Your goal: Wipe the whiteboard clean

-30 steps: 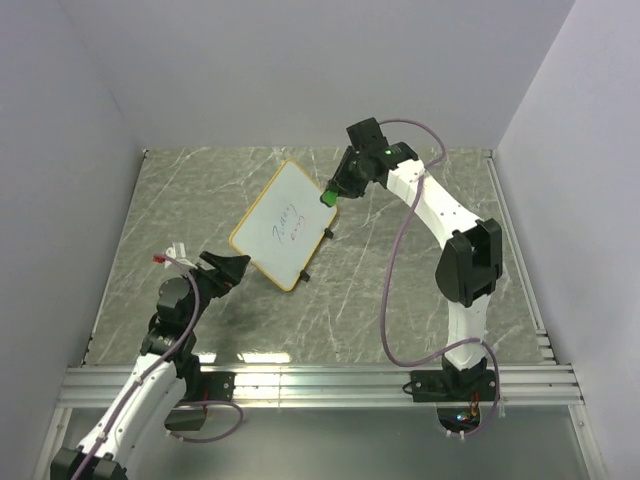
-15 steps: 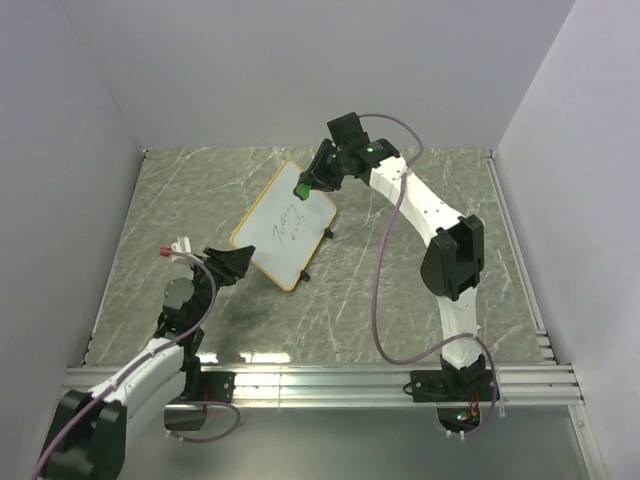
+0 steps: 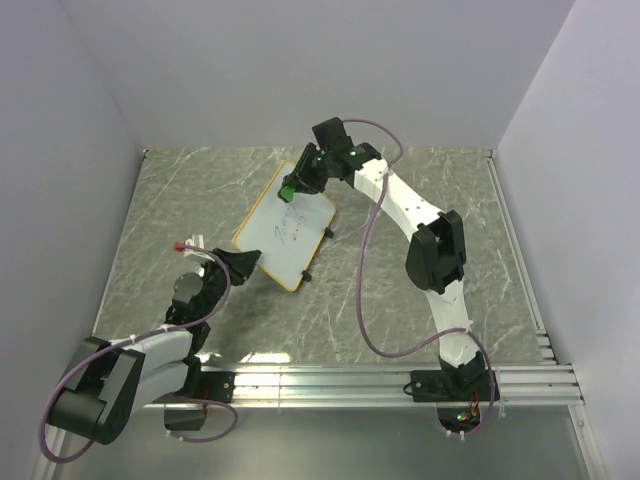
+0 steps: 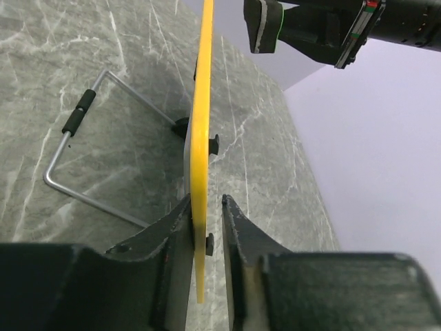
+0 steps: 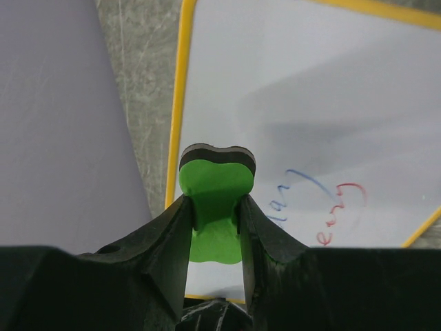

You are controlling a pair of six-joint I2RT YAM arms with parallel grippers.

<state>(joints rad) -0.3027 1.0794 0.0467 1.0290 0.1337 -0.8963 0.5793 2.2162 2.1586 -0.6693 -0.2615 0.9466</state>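
Observation:
The whiteboard (image 3: 287,230) stands tilted on the marble table, white with a yellow rim and blue and red handwriting (image 5: 324,207). My left gripper (image 3: 245,262) straddles its near lower rim (image 4: 202,138). The left finger (image 4: 172,227) lies against the rim; a narrow gap shows before the right finger. My right gripper (image 3: 290,188) is shut on the green eraser (image 5: 215,186) over the board's upper left part. In the left wrist view the eraser (image 4: 265,24) hangs a little off the board's face.
A bent wire stand (image 4: 76,158) with a black sleeve props the board from behind. Small black feet (image 3: 328,234) stick out of the board's right edge. Grey walls close in the table on three sides, and an aluminium rail (image 3: 320,385) runs along the near edge.
The right arm has carried the eraser left, from the board's right corner to over its upper left part. The left gripper has moved onto the board's lower rim and its jaws have narrowed.

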